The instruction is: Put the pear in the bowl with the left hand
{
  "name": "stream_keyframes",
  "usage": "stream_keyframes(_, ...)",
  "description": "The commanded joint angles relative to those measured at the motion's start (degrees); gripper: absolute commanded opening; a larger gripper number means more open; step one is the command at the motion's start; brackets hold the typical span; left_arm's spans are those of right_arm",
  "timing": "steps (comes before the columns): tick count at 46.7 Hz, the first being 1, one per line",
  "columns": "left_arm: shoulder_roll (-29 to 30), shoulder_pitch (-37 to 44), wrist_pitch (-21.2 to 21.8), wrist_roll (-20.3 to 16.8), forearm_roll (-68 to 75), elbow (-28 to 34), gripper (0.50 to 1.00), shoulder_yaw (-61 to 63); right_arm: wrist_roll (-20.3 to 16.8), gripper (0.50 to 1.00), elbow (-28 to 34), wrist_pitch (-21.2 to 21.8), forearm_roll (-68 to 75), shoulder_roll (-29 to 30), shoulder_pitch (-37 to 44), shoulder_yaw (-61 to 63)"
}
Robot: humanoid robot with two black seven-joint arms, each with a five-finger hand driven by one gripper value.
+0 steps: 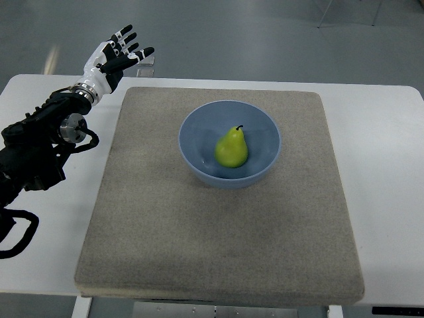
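A green pear [232, 148] with a dark stem lies inside the blue bowl [199, 126] near the middle of the grey mat. My left hand [119, 55] is raised at the upper left, well away from the bowl, past the mat's far left corner. Its fingers are spread and it holds nothing. The black left arm [40, 146] comes in from the left edge. The right arm does not show.
The grey mat [218, 232] covers most of the white table [391, 165]. Black cables [16, 232] loop at the left edge beside the arm. Grey floor lies beyond the table's far edge.
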Motion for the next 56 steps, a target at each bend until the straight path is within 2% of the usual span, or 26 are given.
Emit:
stream_keyframes(1,-0.09,0.01,0.02,0.01,0.00,-0.09,0.990,0.05,0.00,0.924,0.00,0.00,0.00,0.00,-0.03,0.00)
stream_keyframes(27,-0.18,-0.43,0.19,0.01,0.00,-0.61,0.990,0.05,0.00,0.924,0.00,0.08,0.17,0.00,-0.03,0.00)
stream_keyframes(32,0.00,-0.69,0.11,0.01,0.00,-0.70,0.990,0.05,0.00,0.926,2.72,0.70,-0.26,0.00,-0.20,-0.18)
stream_keyframes(56,0.17,-0.69,0.19,0.01,0.00,-0.61,0.990,0.05,-0.09,0.926,3.52,0.97,-0.17,0.00,-0.11,-0.18)
